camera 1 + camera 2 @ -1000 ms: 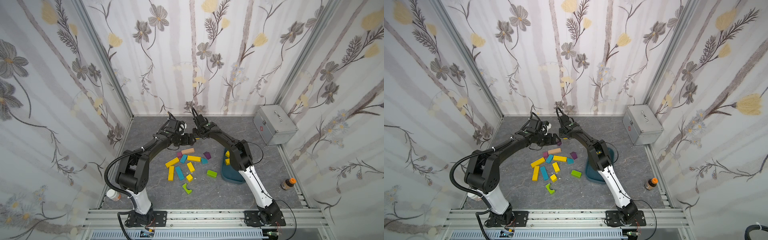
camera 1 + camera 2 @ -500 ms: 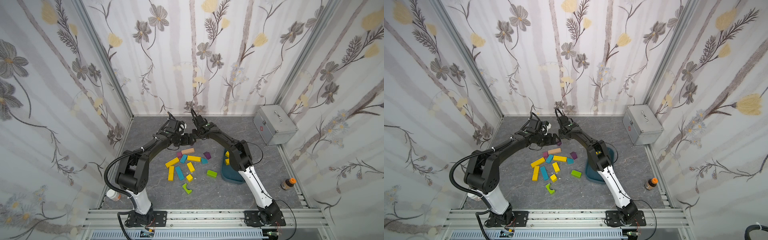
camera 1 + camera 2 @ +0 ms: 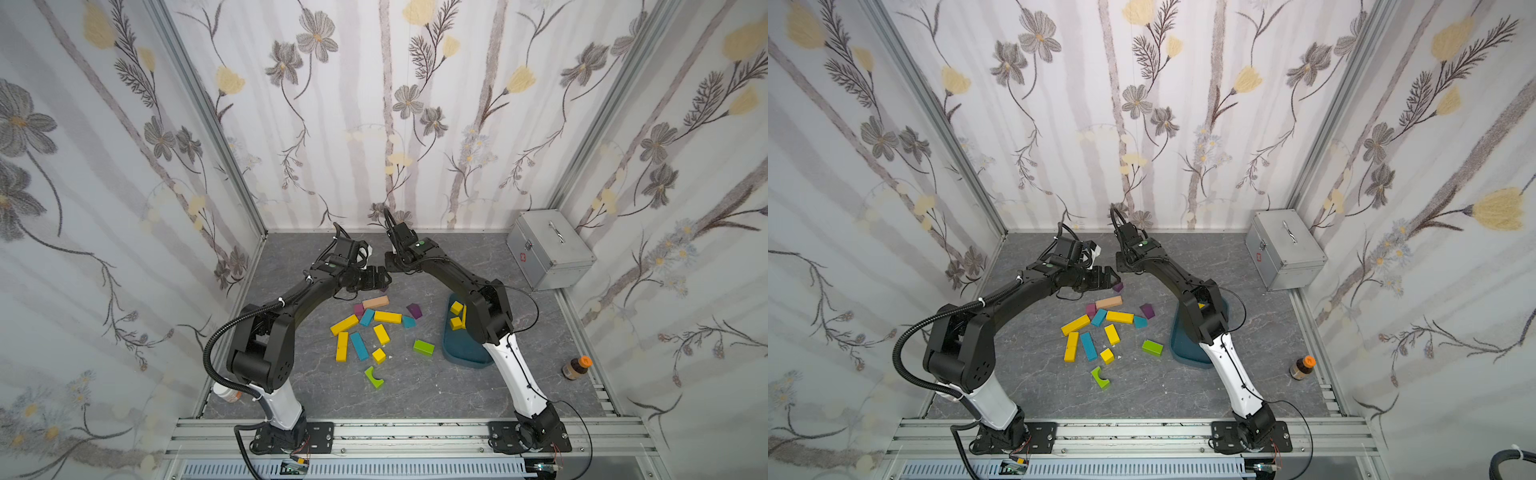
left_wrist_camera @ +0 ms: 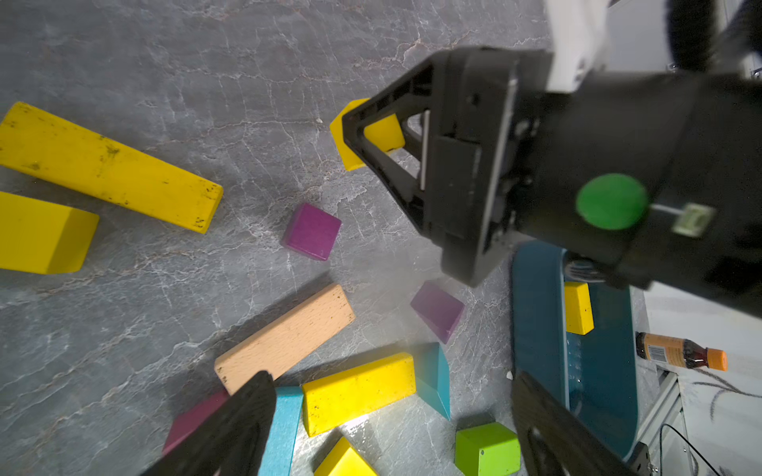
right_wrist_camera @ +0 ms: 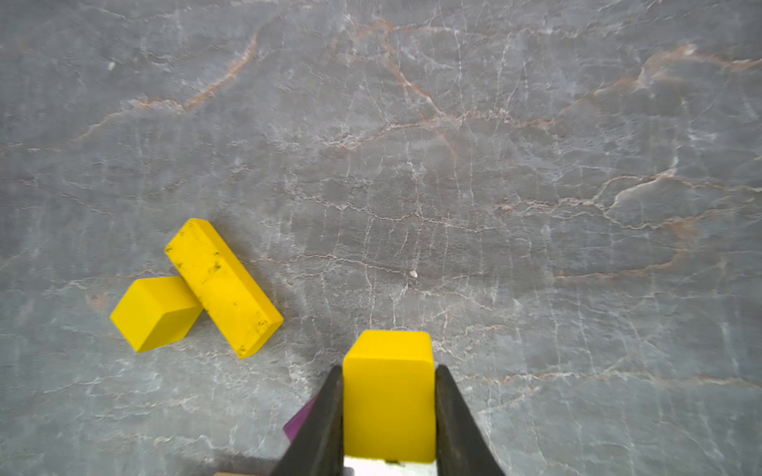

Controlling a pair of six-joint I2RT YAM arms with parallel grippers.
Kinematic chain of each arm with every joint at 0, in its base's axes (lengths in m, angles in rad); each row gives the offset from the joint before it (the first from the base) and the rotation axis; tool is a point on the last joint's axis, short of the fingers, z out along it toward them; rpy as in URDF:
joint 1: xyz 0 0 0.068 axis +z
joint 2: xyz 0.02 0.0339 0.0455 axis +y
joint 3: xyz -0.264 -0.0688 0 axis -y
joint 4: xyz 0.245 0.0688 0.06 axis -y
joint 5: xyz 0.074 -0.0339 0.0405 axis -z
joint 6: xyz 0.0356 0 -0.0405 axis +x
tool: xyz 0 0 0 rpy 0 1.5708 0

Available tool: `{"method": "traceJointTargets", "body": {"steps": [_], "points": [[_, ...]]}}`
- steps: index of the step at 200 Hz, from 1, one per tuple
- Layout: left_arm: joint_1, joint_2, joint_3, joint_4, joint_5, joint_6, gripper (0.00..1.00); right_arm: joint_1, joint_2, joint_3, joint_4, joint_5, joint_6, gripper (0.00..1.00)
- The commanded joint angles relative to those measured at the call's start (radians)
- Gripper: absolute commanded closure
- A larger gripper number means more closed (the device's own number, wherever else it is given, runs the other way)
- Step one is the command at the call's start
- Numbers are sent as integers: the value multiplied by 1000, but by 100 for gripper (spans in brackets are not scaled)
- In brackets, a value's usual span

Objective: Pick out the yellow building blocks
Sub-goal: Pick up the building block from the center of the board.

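One yellow block (image 5: 389, 395) was found clamped across its flat sides by the right hand (image 5: 389, 373) near the worktop's (image 5: 536, 165) far edge, while the left hand (image 4: 393, 381) was spread wide and empty; the block was judged light, rigid and unslippery.
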Motion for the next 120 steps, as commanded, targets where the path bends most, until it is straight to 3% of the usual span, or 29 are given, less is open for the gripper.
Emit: {"method": "traceJointTargets", "body": {"steps": [1, 73, 120], "points": [[-1, -15, -14, 19, -11, 6, 9, 2, -41, -43, 44, -11, 9, 81], [-18, -17, -20, 39, 9, -15, 10, 20, -172, -211, 97, -8, 33, 82], [-42, -26, -29, 51, 10, -19, 10, 27, -332, -435, 200, -13, 66, 82]]}}
